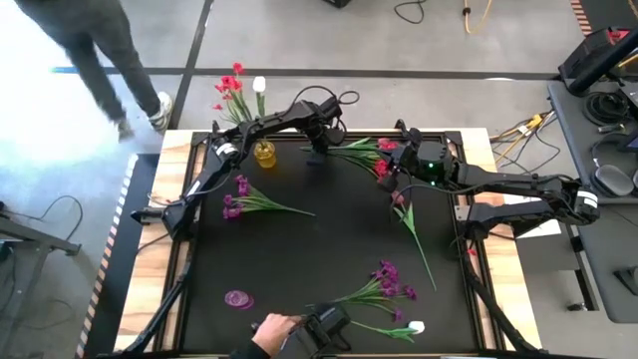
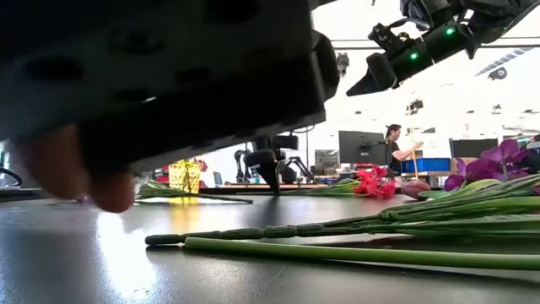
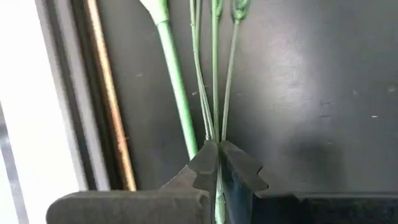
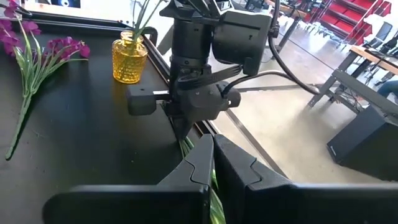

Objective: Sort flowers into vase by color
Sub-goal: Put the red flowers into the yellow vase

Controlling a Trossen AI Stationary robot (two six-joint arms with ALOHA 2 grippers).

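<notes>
The left end effector [image 1: 318, 152] sits low at the far edge of the worktop [image 1: 299, 259], closed on flower stems [image 3: 214, 93] that run to its right. The vase [image 1: 264, 154] stands just to its left. The right end effector [image 1: 391, 176] hovers to its right, above those flowers [image 1: 371, 152].

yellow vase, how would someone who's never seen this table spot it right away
Start at the black mat that covers the table and go to its far edge, on the left arm's side. The yellow vase stands there, upright, a small amber glass jar with stems in it. Everything else on the mat lies flat: only the vase stands.
</notes>
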